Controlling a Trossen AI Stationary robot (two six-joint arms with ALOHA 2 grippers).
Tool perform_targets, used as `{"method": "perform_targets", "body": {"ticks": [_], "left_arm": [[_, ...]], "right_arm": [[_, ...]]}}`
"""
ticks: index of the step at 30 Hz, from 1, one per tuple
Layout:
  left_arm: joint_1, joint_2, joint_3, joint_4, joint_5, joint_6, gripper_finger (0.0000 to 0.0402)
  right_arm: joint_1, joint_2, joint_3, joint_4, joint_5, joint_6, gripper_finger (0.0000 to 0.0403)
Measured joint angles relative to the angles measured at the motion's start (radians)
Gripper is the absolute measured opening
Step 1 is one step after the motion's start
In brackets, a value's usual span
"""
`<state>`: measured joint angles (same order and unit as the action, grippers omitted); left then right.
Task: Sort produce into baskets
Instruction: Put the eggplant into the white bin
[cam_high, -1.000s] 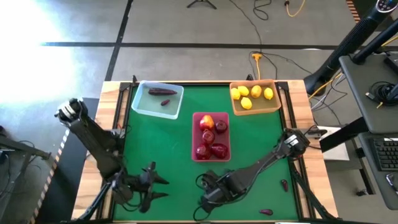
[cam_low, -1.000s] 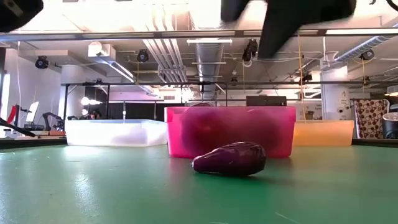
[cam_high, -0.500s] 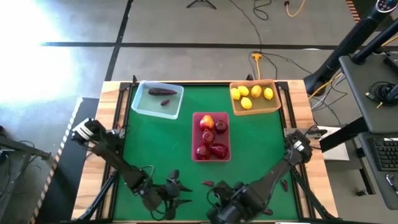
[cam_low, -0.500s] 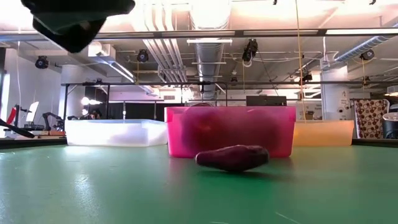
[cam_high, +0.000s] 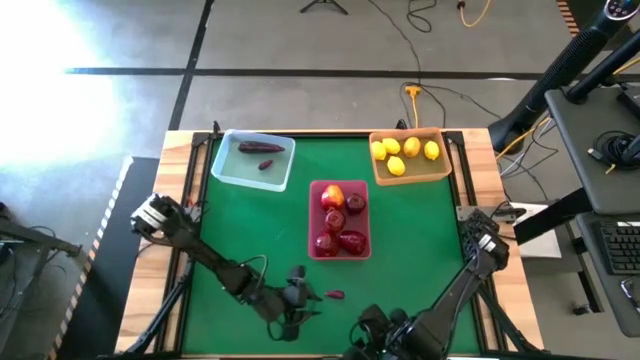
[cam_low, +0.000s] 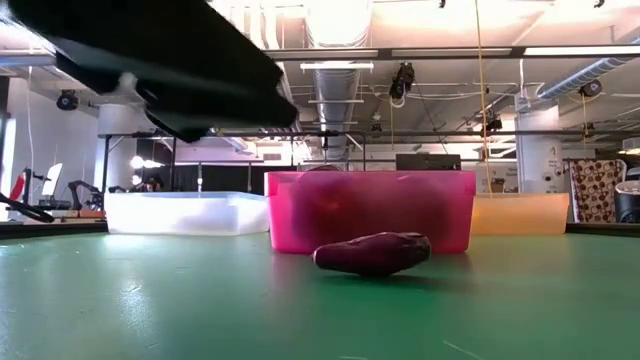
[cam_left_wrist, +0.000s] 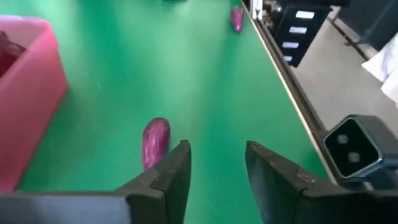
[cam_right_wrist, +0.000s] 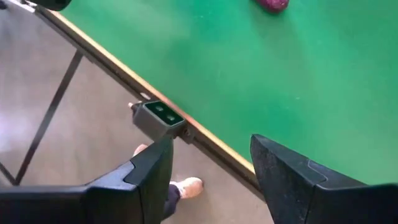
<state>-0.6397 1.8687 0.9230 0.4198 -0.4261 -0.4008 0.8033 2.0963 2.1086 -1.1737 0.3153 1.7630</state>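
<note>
A small dark maroon piece (cam_high: 334, 295) lies on its side on the green table, in front of the pink-red tray (cam_high: 338, 245) that holds the red fruits. It also shows in the low view (cam_low: 372, 254). My left gripper (cam_high: 310, 300) hangs open just left of the piece. In the left wrist view (cam_left_wrist: 217, 165) the piece (cam_left_wrist: 155, 141) lies beside one finger, untouched. My right gripper (cam_high: 358, 345) is open and empty over the table's near edge (cam_right_wrist: 208, 171). The pale blue tray (cam_high: 252, 160) holds two maroon pieces. The tan-orange tray (cam_high: 410, 158) holds several lemons.
Another maroon piece (cam_left_wrist: 237, 17) lies near the table's right edge, and one (cam_right_wrist: 273, 5) shows in the right wrist view. The low camera's housing (cam_right_wrist: 160, 118) is on the near edge, with a person's shoe (cam_right_wrist: 186, 185) on the floor below. Bare green table lies between the trays and the near edge.
My left gripper has swept along the near edge toward the table's right, up to the maroon piece. My right gripper has drawn back from that piece to the near edge. The piece has rolled a little and now lies still.
</note>
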Motion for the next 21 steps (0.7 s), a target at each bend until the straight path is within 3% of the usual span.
{"method": "perform_targets", "body": {"ticks": [4, 11, 15, 21], "left_arm": [[0.043, 0.056, 0.027, 0.009, 0.057, 0.046, 0.0170], [0.094, 0.201, 0.138, -0.003, 0.024, 0.053, 0.0204], [0.094, 0.258, 0.182, -0.046, 0.010, 0.035, 0.0189], [0.093, 0.289, 0.213, -0.096, -0.006, -0.004, 0.0135]], "right_arm": [[-0.009, 0.000, -0.003, -0.002, 0.002, -0.013, 0.0208], [-0.018, 0.000, -0.006, -0.003, 0.002, -0.032, 0.0208], [-0.018, 0.000, -0.006, 0.000, 0.000, -0.029, 0.0208], [-0.018, 0.000, -0.007, 0.000, -0.001, -0.036, 0.0208]]}}
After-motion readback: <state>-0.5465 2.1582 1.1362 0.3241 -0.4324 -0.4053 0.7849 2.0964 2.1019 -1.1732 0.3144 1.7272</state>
